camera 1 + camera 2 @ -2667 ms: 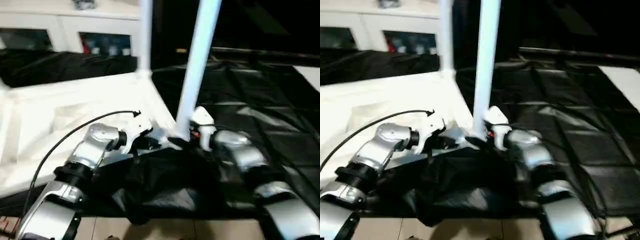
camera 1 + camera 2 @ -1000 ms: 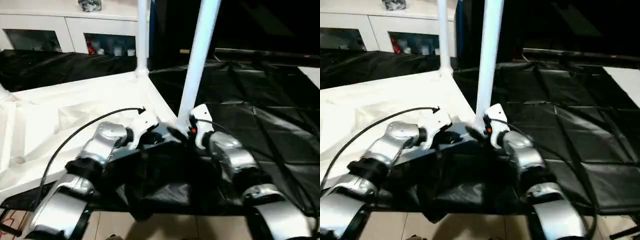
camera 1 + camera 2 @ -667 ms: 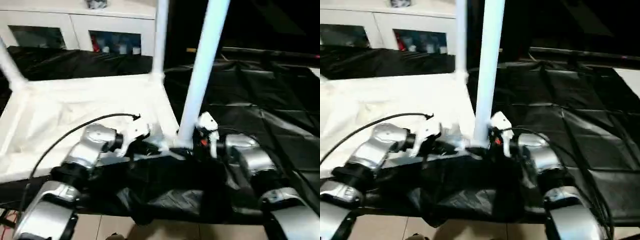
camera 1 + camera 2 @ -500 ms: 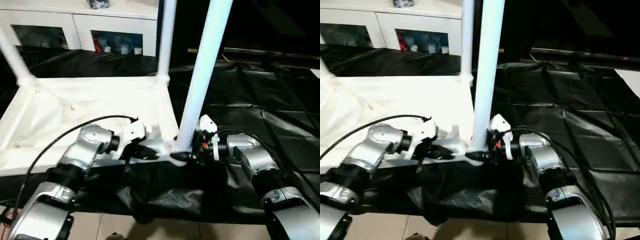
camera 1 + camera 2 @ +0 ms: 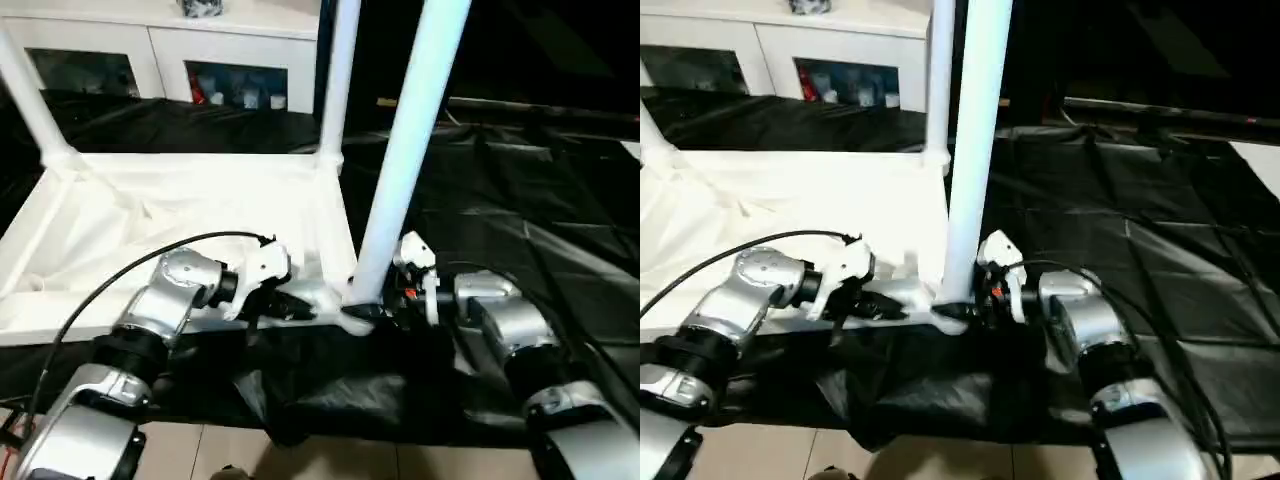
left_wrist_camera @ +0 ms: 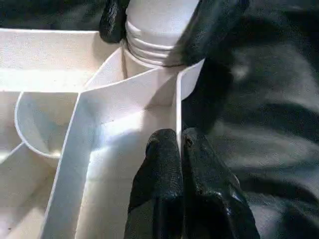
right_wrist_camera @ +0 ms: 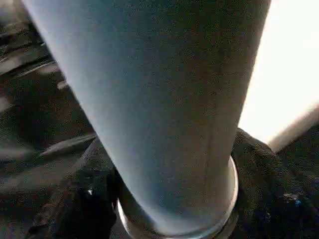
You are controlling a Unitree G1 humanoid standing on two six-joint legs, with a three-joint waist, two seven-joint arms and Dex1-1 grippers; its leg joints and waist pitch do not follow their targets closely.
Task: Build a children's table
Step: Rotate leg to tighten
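left gripper (image 6: 179, 164) pinches tabletop rim (image 6: 177, 112) | right gripper (image 7: 169, 199) clasps upright leg (image 5: 405, 160) base

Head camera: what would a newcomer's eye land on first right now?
The tall white leg rising from the near corner of the upturned table top, right tool around its base. Next, the left tool pinching the top's rim wall beside that socket, and two more legs standing behind.

Smooth white plastic table (image 5: 200, 200) (glossy black sheeting (image 5: 520, 200))
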